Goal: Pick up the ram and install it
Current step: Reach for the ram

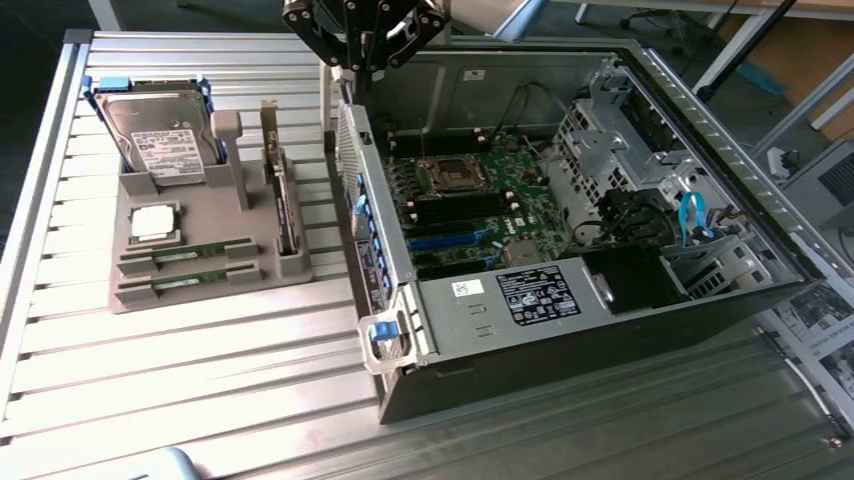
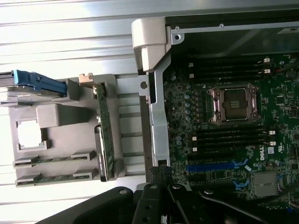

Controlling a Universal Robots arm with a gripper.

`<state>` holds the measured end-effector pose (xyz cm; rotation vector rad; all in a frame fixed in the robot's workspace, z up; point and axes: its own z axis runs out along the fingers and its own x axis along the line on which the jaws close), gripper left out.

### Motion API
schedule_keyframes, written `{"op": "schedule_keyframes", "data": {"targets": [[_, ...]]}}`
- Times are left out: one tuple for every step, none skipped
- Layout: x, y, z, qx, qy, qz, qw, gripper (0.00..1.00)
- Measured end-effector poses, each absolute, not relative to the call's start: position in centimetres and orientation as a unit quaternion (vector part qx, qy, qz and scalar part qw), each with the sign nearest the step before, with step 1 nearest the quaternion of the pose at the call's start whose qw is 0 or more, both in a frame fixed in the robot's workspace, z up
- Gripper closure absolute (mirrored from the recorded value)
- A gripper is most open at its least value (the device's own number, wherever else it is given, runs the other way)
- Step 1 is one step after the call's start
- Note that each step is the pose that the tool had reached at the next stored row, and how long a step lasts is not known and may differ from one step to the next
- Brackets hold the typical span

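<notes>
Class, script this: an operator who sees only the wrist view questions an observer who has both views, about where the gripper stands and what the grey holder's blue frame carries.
Operator: Is the gripper carrying anything?
Observer: No. The gripper is shut, with nothing visible between its fingers, and it hangs above the far corner of the computer case.
Operator: What sits in the blue frame?
Observer: A hard drive with a white label, leaning in the grey holder.

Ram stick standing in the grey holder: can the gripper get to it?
Probably yes. The ram stands on edge in the grey holder with nothing over it; the gripper, shut, hangs above the computer case wall nearby.
</notes>
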<state>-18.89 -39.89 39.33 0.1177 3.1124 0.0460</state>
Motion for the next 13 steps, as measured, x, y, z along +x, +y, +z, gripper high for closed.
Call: {"op": "schedule_keyframes", "data": {"targets": [[-18.92,-39.89,39.33,0.038,0.999,0.015,0.013,0.9],[-18.97,-39.89,39.33,0.038,0.999,0.015,0.013,0.9],[-19.03,-39.89,39.33,0.038,0.999,0.015,0.013,0.9],[-19.06,-39.89,39.33,0.038,0.999,0.015,0.013,0.9],[-19.12,-39.89,39.33,0.038,0.999,0.015,0.013,0.9],[-19.15,-39.89,39.33,0.038,0.999,0.015,0.013,0.9],[-19.18,-39.89,39.33,0.038,0.999,0.015,0.013,0.9],[-19.22,-39.89,39.33,0.038,0.999,0.015,0.013,0.9],[-19.26,-39.89,39.33,0.038,0.999,0.014,0.013,0.9],[-19.3,-39.89,39.33,0.038,0.999,0.014,0.013,0.9],[-19.34,-39.89,39.33,0.038,0.999,0.014,0.013,0.9],[-19.37,-39.89,39.33,0.038,0.999,0.014,0.013,0.9],[-19.41,-39.89,39.33,0.038,0.999,0.014,0.013,0.9]]}}
